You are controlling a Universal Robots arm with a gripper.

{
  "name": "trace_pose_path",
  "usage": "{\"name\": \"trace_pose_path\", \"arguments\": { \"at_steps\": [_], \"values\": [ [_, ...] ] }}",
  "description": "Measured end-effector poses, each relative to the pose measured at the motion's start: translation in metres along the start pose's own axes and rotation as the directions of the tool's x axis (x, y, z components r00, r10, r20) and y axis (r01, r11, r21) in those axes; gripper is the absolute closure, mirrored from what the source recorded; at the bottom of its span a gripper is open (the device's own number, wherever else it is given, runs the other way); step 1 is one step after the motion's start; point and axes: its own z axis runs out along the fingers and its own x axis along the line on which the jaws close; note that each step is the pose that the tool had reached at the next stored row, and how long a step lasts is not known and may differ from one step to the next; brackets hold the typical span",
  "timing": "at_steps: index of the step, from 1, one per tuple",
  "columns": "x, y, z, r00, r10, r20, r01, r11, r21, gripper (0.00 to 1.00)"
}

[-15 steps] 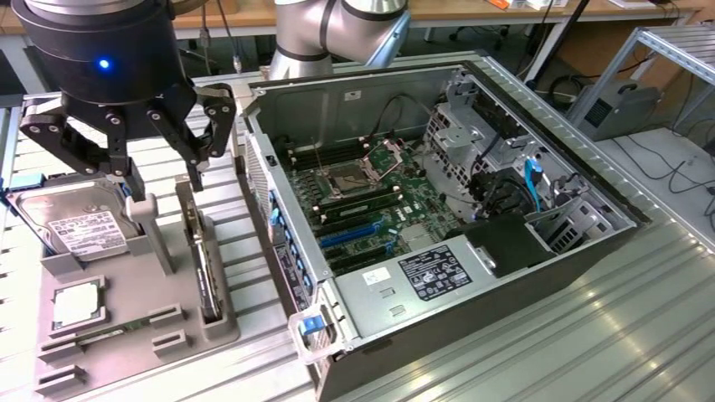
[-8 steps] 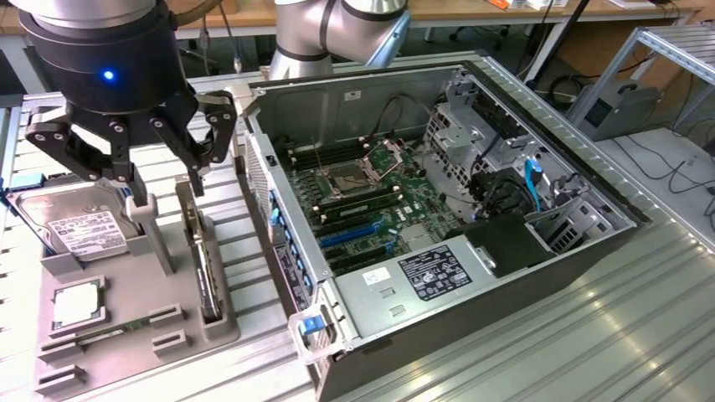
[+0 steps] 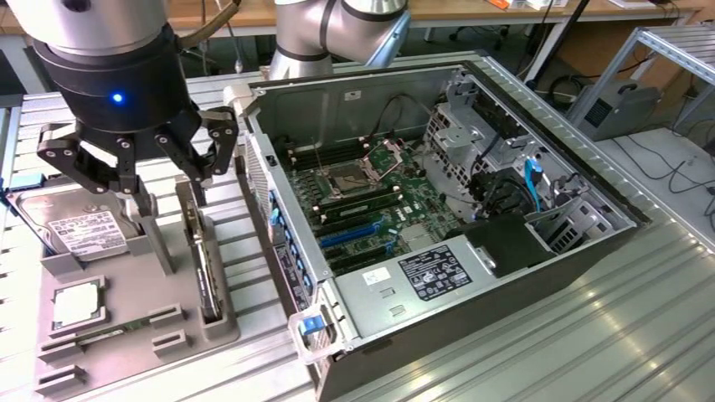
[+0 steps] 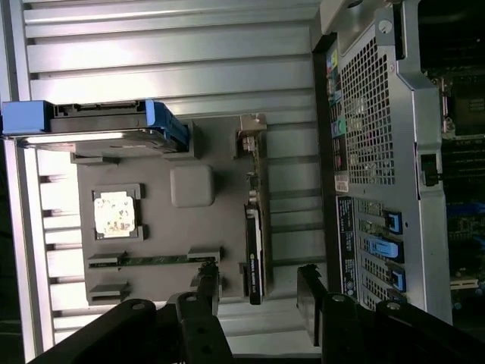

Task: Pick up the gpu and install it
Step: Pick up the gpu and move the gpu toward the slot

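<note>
- Early stage; gpu [image 3: 206,268] not yet lifted, standing on edge in a slot of the grey holder tray [image 3: 134,293] on the slatted surface [image 3: 581,335], just beside the open computer case [image 3: 470,335]; pick-up and install both outstanding
- End effector [image 3: 166,180] spread wide and empty, poised above the tray; from the wrist view, one finger to each side of one end of the gpu [image 4: 256,250], apparently without contact
- Counted: one gpu; one hard drive [image 3: 79,226]; one processor [image 3: 76,306]; one memory stick [image 3: 106,335]; one tray; one case; one end effector
</note>
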Motion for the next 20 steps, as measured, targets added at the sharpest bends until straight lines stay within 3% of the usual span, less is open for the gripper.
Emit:
{"name": "trace_pose_path", "arguments": {
  "at_steps": [20],
  "values": [
    [0.001,-0.0014,0.0325,1.0,0.0,0.0,0.0,1.0,0.0,0.46]
  ]
}}
